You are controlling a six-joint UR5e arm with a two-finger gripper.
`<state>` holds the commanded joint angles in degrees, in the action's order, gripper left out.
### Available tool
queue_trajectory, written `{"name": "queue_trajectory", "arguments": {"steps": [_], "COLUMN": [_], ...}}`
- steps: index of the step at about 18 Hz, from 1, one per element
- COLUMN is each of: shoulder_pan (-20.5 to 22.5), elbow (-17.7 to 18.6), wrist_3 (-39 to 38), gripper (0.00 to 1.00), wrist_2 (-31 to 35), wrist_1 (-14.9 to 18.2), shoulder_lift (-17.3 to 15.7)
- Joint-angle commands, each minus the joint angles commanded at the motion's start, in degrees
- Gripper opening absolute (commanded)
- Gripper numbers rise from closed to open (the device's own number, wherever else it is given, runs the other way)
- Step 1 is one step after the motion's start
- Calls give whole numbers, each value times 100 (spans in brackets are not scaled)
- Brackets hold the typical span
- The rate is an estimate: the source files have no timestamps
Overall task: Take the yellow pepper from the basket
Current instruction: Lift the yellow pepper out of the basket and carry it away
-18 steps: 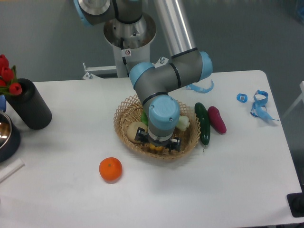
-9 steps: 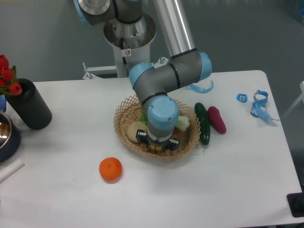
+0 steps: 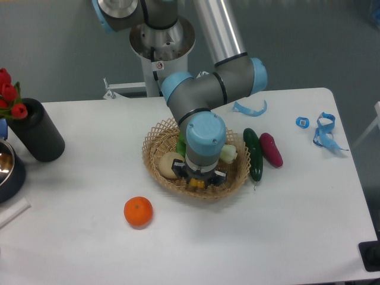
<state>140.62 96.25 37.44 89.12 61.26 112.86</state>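
The light tan wicker basket (image 3: pixel 152 164) sits mid-table. My gripper (image 3: pixel 200 181) points straight down into its front part, and the blue wrist covers most of the inside. Only a small glossy patch of the yellow pepper (image 3: pixel 198 184) shows, low between the black fingers, which stand close in on either side of it. The gripper looks shut on the pepper. The rest of the pepper is hidden under the wrist.
Also in the basket are a pale beige round vegetable (image 3: pixel 168 164) and a whitish-green one (image 3: pixel 229 154). A green cucumber (image 3: pixel 254 153) and a purple eggplant (image 3: pixel 271 149) lie to the right of it. An orange (image 3: pixel 138 211) sits front left, and a black vase (image 3: pixel 37 132) far left.
The fingers have drawn inward around the yellow patch. The wrist and elbow have risen slightly.
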Motion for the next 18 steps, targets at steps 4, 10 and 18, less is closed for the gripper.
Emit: {"name": "queue_trajectory", "arguments": {"steps": [4, 10, 18], "shoulder_pan": [360, 633, 1055], "elbow": [-334, -870, -1504], "wrist_3": [175, 517, 1808], "gripper": [27, 28, 28], "wrist_2": [-9, 44, 61], "wrist_1": [-35, -61, -35], "shoulder_lift": [-36, 148, 527]}}
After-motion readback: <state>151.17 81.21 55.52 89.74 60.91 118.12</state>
